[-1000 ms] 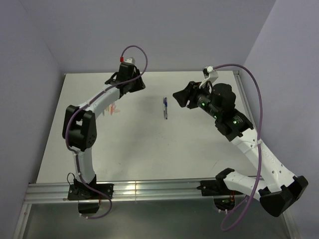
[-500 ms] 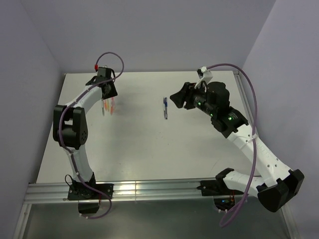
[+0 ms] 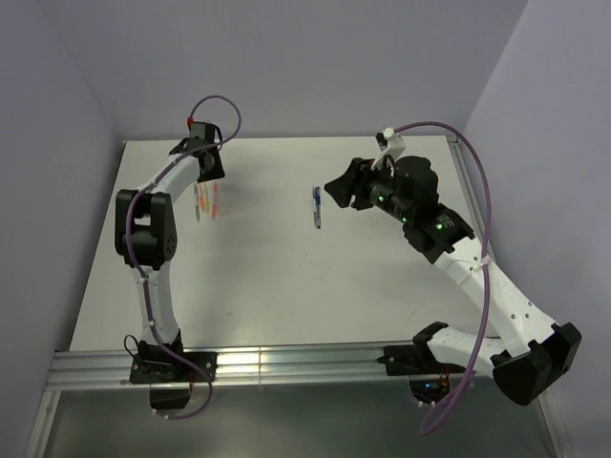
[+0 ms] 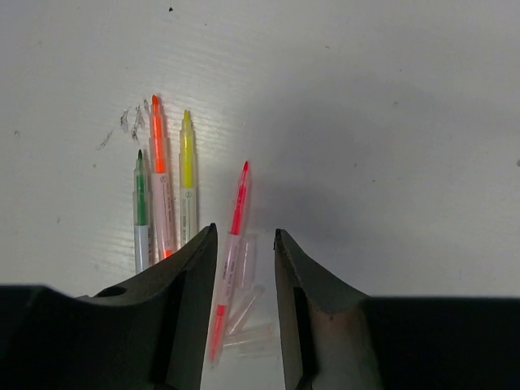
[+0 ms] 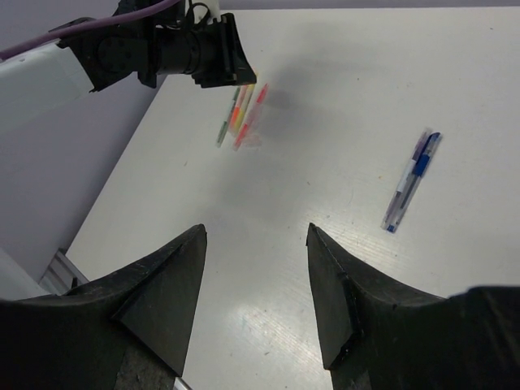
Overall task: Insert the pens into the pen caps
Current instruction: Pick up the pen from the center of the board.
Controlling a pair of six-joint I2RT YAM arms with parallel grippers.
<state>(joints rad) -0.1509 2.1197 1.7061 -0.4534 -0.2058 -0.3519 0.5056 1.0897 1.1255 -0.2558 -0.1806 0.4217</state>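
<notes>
Top view
- left fingers [image 3: 210,170] hang over the far-left part of the counter [image 3: 286,305]; cluster of coloured pens [image 3: 206,202] lies just below their tips
- right fingers [image 3: 336,189] spread wide, holding nothing; blue pen [image 3: 316,205] lies just beside them on the left, not touching
- the two arms are well apart, so a clash looks unlikely from here

Left wrist view
- fingers parted, nothing gripped
- red pen [image 4: 236,231] runs lengthwise through the gap between them, tip pointing away
- clear caps [image 4: 246,307] lie in a loose heap against the red pen's near end, also inside the gap
- yellow pen [image 4: 187,175], orange pen [image 4: 159,183] and green pen [image 4: 140,211] lie side by side just outside the left finger
- risk: closing here could pinch a cap along with the pen, or flick the caps away
- risk: the left finger coming down could shove the yellow pen and roll its neighbours
- risk: bare tips dragged along would mark the counter; scribble marks [image 4: 128,122] lie beyond the pens

Right wrist view
- fingers wide apart, empty
- blue pen ahead and to the right of the gap; a straight drop would miss it
- cannot tell whether it wears a cap
</notes>
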